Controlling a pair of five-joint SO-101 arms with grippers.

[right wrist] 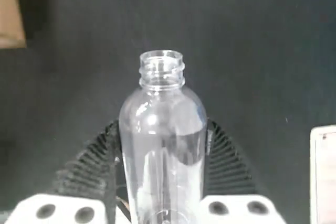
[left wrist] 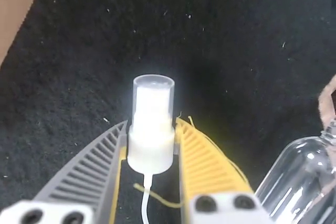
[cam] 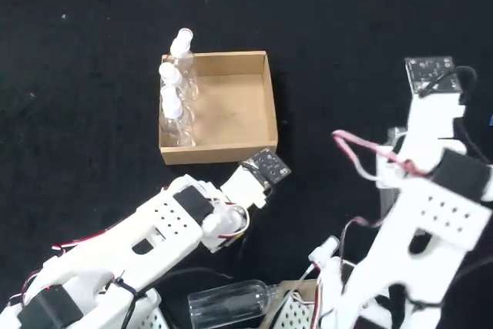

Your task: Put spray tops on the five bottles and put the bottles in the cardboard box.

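My left gripper (left wrist: 152, 124) is shut on a white spray top (left wrist: 152, 124) with a clear cap, its thin tube hanging back between the grey and yellow fingers (left wrist: 202, 161). My right gripper (right wrist: 163, 127) is shut on a clear bottle (right wrist: 163, 145) whose threaded neck is bare and points away. A lying bottle's shoulder (left wrist: 299, 177) shows close beside the held top in the left wrist view. The cardboard box (cam: 246, 105) stands at mid-table. Three bottles with spray tops (cam: 177, 113) stand along its left wall. The lying clear bottle (cam: 231, 302) is on its side at the near edge.
Black cloth (cam: 92, 113) covers the table, with open room left and right of the box. The right half of the box floor is bare. Both white arms (cam: 431, 190) rise over the near half of the table, with loose wires (cam: 358, 156) on the right one.
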